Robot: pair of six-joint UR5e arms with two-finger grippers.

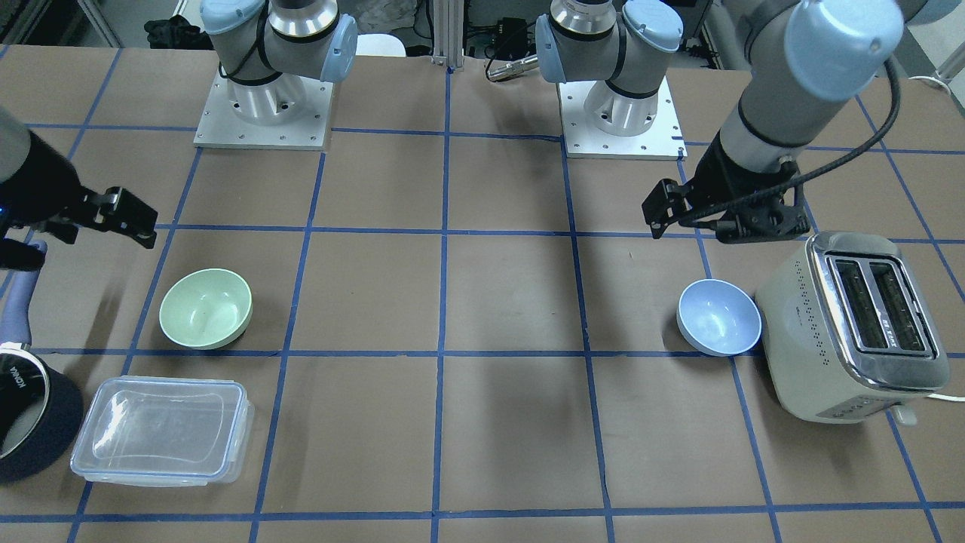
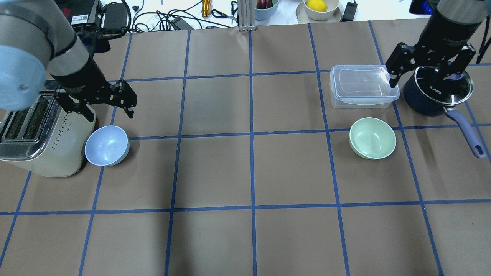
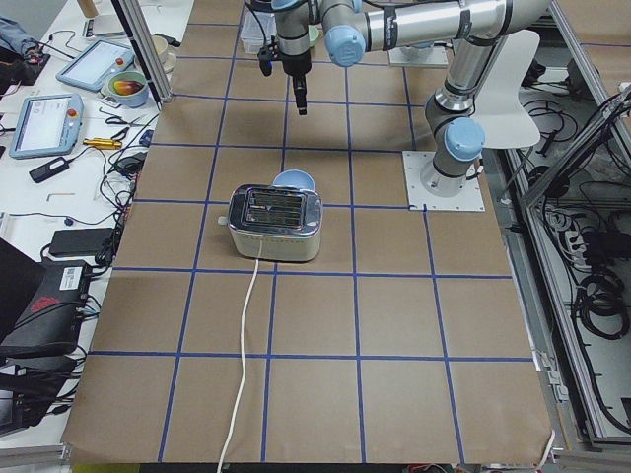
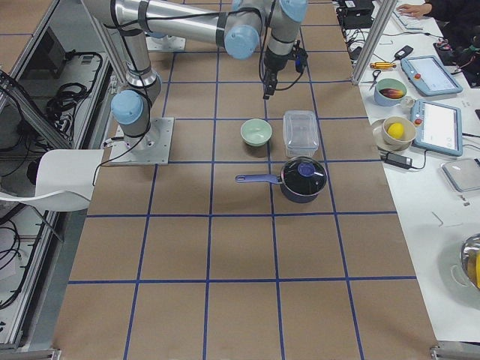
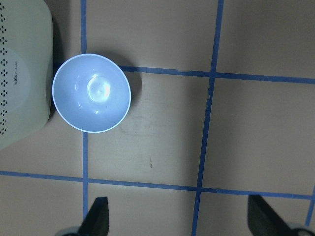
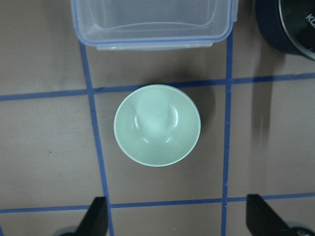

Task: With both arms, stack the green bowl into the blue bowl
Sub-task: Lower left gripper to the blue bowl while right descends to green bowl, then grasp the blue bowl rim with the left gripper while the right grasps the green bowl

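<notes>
The pale green bowl [image 1: 205, 309] stands upright and empty on the brown table; it also shows in the overhead view [image 2: 372, 138] and in the right wrist view [image 6: 157, 125]. The pale blue bowl [image 1: 718, 317] stands upright and empty beside the toaster, and shows in the overhead view [image 2: 106, 145] and the left wrist view [image 5: 91, 93]. My left gripper [image 2: 107, 111] hangs open and empty above the table, just beyond the blue bowl. My right gripper [image 2: 427, 71] hangs open and empty, high above the table, near the green bowl.
A cream toaster [image 2: 34, 134] stands against the blue bowl's outer side. A clear lidded container [image 2: 362, 86] and a dark navy saucepan [image 2: 437, 92] with a long handle sit just beyond the green bowl. The bowls are far apart, with bare brown paper between them.
</notes>
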